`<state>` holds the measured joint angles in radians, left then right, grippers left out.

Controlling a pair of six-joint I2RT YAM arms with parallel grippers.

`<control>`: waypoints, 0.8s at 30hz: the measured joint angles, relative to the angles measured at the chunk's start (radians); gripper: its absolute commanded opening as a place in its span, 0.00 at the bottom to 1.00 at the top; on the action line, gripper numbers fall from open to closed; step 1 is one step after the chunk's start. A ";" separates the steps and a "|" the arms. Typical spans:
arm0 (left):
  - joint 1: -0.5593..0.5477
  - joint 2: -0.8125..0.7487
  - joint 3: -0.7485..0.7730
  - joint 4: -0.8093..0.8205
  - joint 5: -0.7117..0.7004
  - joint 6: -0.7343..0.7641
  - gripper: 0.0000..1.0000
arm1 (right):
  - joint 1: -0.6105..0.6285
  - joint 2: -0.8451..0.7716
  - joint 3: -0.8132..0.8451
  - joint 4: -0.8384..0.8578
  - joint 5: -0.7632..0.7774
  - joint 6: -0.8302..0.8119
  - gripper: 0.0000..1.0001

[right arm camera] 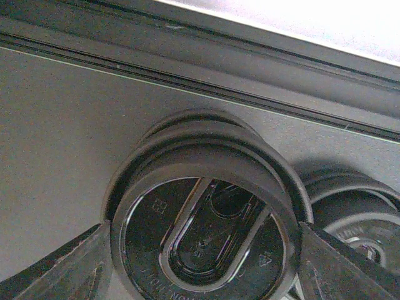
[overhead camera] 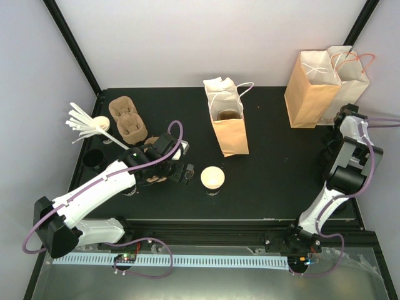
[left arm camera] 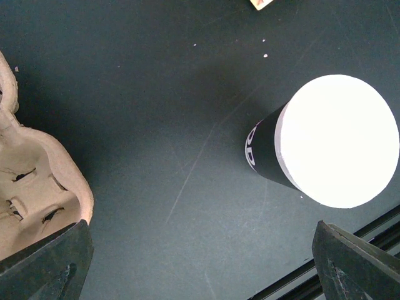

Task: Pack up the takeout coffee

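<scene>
At table centre: the takeout coffee (overhead camera: 212, 178) stood upright, a dark-walled cup with a pale round top, no black lid on it, and in none of the bags.
Left gripper (left arm camera: 200, 269): its jaws were wide apart and empty, hanging over bare table between the cup and a pulp carrier (left arm camera: 37, 200), touching neither.
Nearest bag (overhead camera: 230, 134): brown, upright and open-mouthed, it stood just beyond the cup.
Right gripper (right arm camera: 203, 240): it was at the table's right edge, well apart from the cup. Its fingers (right arm camera: 337, 269) stood on either side of the top lid (right arm camera: 206, 187) of a black stack. Whether they pinched it could not be told.
Step in hand: by my reading, fetching a lid to cap the cup before bagging.
Doing it well: the grip should fall on the top lid's rim alone, square across it. The lift should go straight up so the lids beneath stayed put. A deep bite would likely take several.
Cups counted: two dark cups, the second at far left. A cream disc (overhead camera: 100, 123) at far left might be a cup stack, but that was unclear.
Lid stacks counted: two, with the second stack (right arm camera: 356, 219) just beside the first.
Bags counted: three were certain, the nearest one plus a brown rear bag (overhead camera: 309, 94) and a white rear bag (overhead camera: 350, 78). A white shape (overhead camera: 219, 87) behind the nearest might be a fourth.
Carriers counted: two, the second carrier (overhead camera: 128, 122) farther back.
</scene>
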<state>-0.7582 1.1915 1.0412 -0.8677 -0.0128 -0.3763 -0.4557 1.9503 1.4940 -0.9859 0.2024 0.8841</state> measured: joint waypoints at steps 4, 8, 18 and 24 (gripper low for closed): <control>0.000 0.000 0.000 0.000 0.003 0.000 0.99 | 0.009 -0.103 -0.029 0.000 -0.006 -0.011 0.80; 0.002 0.000 0.000 0.001 0.011 0.000 0.99 | 0.045 -0.217 -0.052 0.001 -0.006 -0.020 0.81; 0.005 0.000 0.000 0.001 0.018 -0.001 0.99 | 0.156 -0.345 -0.104 -0.004 0.002 -0.053 0.82; 0.005 -0.005 0.000 0.001 0.018 -0.001 0.99 | 0.155 -0.296 -0.099 -0.006 -0.003 -0.072 0.82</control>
<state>-0.7536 1.1870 1.0412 -0.8669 0.0051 -0.3771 -0.3004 1.6547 1.3949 -0.9924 0.1993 0.8116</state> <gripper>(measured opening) 0.988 0.821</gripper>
